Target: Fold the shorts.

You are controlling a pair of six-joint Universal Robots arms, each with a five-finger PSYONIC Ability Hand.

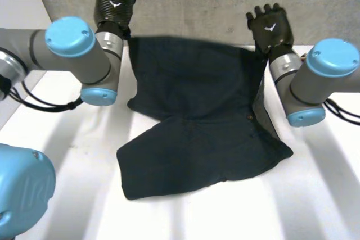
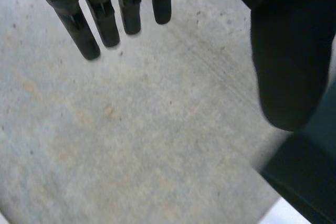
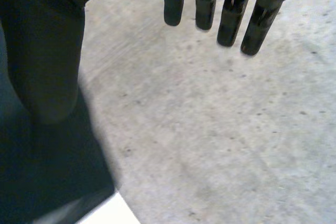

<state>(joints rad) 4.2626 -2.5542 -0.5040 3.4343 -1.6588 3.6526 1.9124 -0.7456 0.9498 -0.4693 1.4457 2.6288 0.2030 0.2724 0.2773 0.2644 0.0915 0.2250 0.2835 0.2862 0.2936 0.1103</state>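
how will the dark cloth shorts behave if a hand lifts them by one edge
Probably floppy: the dark navy cloth shorts have soft creases and their far edge is raised off the table, so a lifted edge would likely sag and drag the rest. They look light, and may slide rather than roll on the smooth white table.

White table (image 1: pixel 315 195), speckled grey concrete (image 1: pixel 225 4) beyond it

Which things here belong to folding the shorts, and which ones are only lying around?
For the job:
dark shorts, spread out with the far edge up in the air
left hand, open, past the shorts' far edge
right hand, open, at the shorts' far corner

Only surroundings:
white table
grey concrete beyond it
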